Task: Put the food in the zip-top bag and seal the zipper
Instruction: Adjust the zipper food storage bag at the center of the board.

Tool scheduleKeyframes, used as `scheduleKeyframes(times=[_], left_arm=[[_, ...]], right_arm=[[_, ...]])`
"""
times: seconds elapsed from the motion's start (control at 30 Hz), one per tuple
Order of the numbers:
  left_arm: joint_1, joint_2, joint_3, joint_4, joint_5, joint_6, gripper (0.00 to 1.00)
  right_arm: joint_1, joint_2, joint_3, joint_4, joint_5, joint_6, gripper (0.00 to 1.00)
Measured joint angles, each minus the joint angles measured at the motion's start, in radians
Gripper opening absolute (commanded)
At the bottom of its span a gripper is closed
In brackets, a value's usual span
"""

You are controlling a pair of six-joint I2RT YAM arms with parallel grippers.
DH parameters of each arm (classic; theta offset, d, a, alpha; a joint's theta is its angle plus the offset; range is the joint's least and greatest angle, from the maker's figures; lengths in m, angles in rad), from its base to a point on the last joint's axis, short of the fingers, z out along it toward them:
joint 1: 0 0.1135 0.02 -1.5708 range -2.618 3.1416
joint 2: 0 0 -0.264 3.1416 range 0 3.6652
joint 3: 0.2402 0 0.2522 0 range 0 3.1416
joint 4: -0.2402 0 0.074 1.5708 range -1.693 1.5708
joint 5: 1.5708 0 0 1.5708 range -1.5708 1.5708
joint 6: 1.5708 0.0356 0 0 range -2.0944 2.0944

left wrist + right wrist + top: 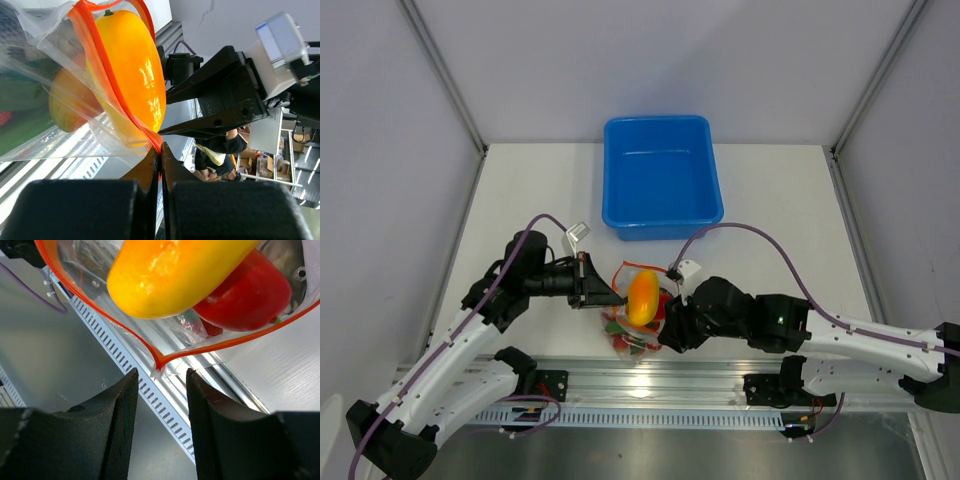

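The clear zip-top bag (632,322) hangs between my two grippers near the table's front edge, with its mouth gaping. A yellow-orange fruit (642,297) sticks out of the mouth, and red and green food (623,335) lies lower inside. My left gripper (160,148) is shut on one end of the orange-red zipper (116,85), beside the fruit (132,65). My right gripper (161,376) is open. The zipper's other corner (159,364) sits just beyond its fingertips and touches neither pad. A red piece (247,295) lies under the fruit (170,275).
A blue plastic tub (663,122) stands at the back middle of the table. The aluminium rail (650,375) with the arm bases runs along the near edge, just below the bag. Grey walls close in both sides.
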Motion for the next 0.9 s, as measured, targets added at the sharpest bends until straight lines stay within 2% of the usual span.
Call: scheduleKeyframes(times=[0.43,0.5,0.53,0.57,0.6,0.8,0.9], left_arm=[[0.000,-0.008,0.000,-0.001,0.000,-0.003,0.01],[0.000,-0.008,0.000,-0.001,0.000,-0.005,0.01],[0.000,-0.008,0.000,-0.001,0.000,-0.005,0.01],[0.000,-0.008,0.000,-0.001,0.000,-0.005,0.00],[0.000,-0.008,0.000,-0.001,0.000,-0.005,0.01],[0.000,-0.016,0.001,-0.002,-0.002,-0.006,0.01],[0.000,-0.015,0.008,-0.006,-0.004,-0.005,0.00]], right_arm=[[0.005,0.082,-0.027,0.040,0.006,-0.002,0.40],[0.005,0.104,-0.027,0.049,0.011,-0.011,0.31],[0.006,0.114,-0.027,0.052,0.016,-0.016,0.21],[0.006,0.121,-0.027,0.054,0.024,-0.022,0.06],[0.006,0.125,-0.025,0.054,0.034,-0.028,0.00],[0.008,0.128,0.035,0.009,0.095,-0.036,0.00],[0.007,0.128,0.118,-0.060,0.135,-0.060,0.00]])
